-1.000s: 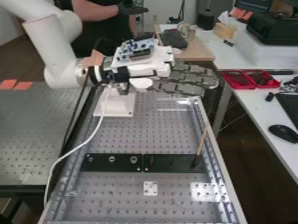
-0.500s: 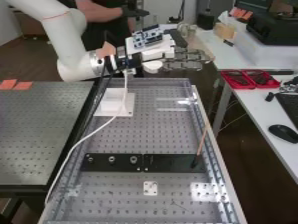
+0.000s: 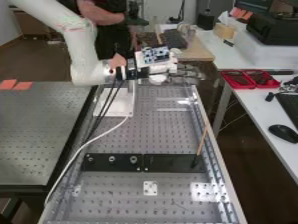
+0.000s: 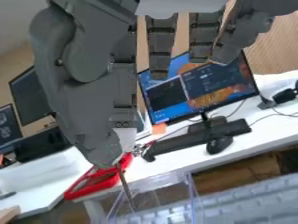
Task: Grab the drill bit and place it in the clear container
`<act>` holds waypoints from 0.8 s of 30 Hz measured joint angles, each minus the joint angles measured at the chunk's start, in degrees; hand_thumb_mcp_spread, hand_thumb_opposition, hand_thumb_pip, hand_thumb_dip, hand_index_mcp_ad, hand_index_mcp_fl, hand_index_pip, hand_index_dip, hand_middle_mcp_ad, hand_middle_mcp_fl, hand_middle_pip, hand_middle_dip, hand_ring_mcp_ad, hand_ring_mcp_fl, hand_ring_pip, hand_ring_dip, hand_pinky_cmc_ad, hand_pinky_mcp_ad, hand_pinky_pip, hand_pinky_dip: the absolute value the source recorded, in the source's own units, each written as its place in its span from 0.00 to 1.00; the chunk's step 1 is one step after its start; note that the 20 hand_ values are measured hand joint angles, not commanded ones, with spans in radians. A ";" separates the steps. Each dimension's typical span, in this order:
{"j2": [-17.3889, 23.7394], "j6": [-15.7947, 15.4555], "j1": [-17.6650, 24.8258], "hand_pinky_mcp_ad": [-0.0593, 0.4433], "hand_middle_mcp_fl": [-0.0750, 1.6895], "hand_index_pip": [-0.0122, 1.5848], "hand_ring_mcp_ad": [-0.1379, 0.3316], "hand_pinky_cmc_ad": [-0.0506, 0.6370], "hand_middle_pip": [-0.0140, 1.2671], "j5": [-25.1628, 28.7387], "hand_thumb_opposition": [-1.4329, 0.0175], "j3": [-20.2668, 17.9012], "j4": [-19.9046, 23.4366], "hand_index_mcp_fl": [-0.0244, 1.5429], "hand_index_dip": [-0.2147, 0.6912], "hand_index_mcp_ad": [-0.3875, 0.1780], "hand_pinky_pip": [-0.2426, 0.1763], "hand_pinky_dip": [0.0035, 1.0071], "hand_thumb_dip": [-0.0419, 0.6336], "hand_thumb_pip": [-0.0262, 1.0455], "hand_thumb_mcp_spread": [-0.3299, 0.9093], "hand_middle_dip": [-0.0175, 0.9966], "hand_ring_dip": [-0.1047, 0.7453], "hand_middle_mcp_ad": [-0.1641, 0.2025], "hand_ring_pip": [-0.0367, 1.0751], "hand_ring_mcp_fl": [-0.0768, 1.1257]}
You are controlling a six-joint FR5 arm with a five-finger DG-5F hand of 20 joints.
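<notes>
The hand (image 3: 183, 75) is at the bench's far end in the high view, above and beyond the clear container (image 3: 174, 109). In the wrist view the hand (image 4: 98, 112) has its thumb and a finger curled together, pinching a thin dark drill bit (image 4: 126, 188) that points downward. The drill bit's upper end is hidden at the fingertips. Other fingers hang straighter beside them. Behind the bit's lower end is the clear container (image 4: 153, 201), the two overlapping in this view; I cannot tell how high above it the bit is.
A black plate (image 3: 176, 163) with holes lies across the bench, a thin brown stick (image 3: 201, 142) leaning up from its right end. A white block (image 3: 114, 102) stands at the far left of the bench. Red trays (image 3: 250, 79) sit on the right-hand table.
The hand has moved back toward the bench's far end, the forearm shifting right with it. More of the bench around the clear container shows from behind the hand.
</notes>
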 joint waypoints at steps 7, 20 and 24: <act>-2.80 0.78 0.54 0.41 0.16 0.72 0.70 0.48 0.10 0.73 0.32 0.99 -2.44 0.51 0.46 0.48 0.37 0.16 0.51 0.49 0.70 0.15 0.10 0.59 0.11 0.10; -5.13 1.25 0.58 0.41 0.16 0.72 0.69 0.48 0.10 2.63 0.32 1.79 -4.74 0.51 0.46 0.48 0.37 0.16 0.51 0.49 0.70 0.17 0.10 0.59 0.11 0.10; -5.20 1.15 0.50 0.41 0.16 0.67 0.69 0.48 0.10 2.48 0.32 2.14 -5.99 0.51 0.46 0.45 0.37 0.16 0.51 0.46 0.71 0.17 0.11 0.59 0.11 0.10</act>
